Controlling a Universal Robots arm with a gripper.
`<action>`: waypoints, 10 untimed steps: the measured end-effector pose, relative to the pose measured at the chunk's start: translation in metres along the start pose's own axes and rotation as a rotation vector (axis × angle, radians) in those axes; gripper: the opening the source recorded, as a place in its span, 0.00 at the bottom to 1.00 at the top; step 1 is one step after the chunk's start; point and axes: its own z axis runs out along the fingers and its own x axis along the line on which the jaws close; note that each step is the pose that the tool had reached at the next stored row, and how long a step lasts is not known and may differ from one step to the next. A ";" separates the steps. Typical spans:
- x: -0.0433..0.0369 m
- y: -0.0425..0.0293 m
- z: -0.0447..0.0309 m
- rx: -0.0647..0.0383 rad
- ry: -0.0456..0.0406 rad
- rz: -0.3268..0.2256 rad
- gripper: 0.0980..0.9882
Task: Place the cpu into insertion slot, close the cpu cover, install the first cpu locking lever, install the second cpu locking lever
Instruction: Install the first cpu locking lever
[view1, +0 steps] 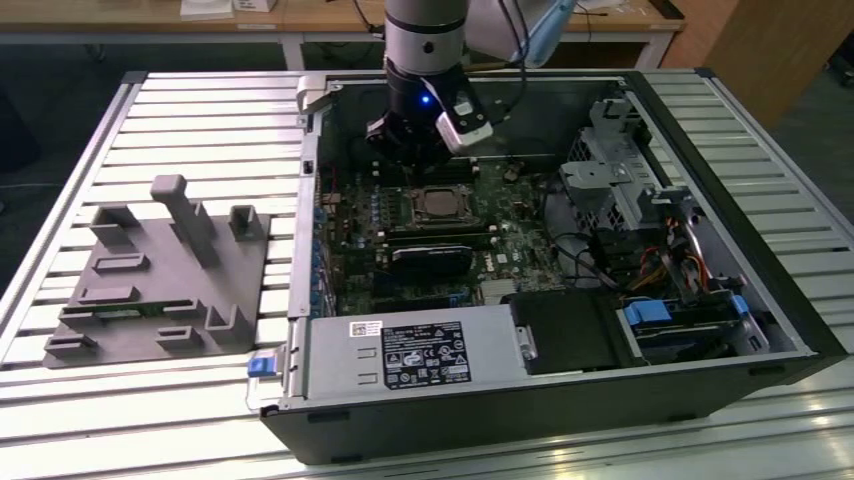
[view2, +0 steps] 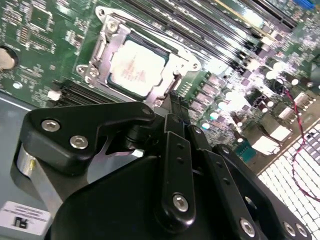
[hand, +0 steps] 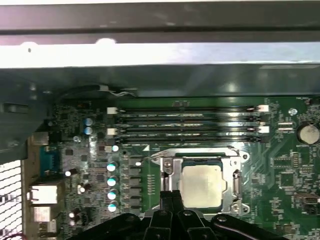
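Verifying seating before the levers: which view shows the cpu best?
Second wrist view: the cpu appears largest there, its whole pale face visible at an angle. The first wrist view shows it square-on but smaller; the exterior view shows it as a small square on the board.

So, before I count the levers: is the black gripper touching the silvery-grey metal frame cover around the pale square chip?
Cannot tell. In the second wrist view the gripper meets the cpu cover in outline; neither contact nor gap shows plainly.

Looks steeply down on the cpu (view1: 438, 205) from well back in the exterior view; hangs close above that same cpu (hand: 202, 186), at differing slants, in both wrist views.
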 end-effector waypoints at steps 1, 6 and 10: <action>0.0018 -0.0001 0.0000 0.000 -0.0002 0.000 0.02; 0.0113 -0.0004 0.0000 0.000 -0.0015 0.000 0.02; 0.0186 -0.0006 -0.0001 0.000 -0.0026 0.000 0.02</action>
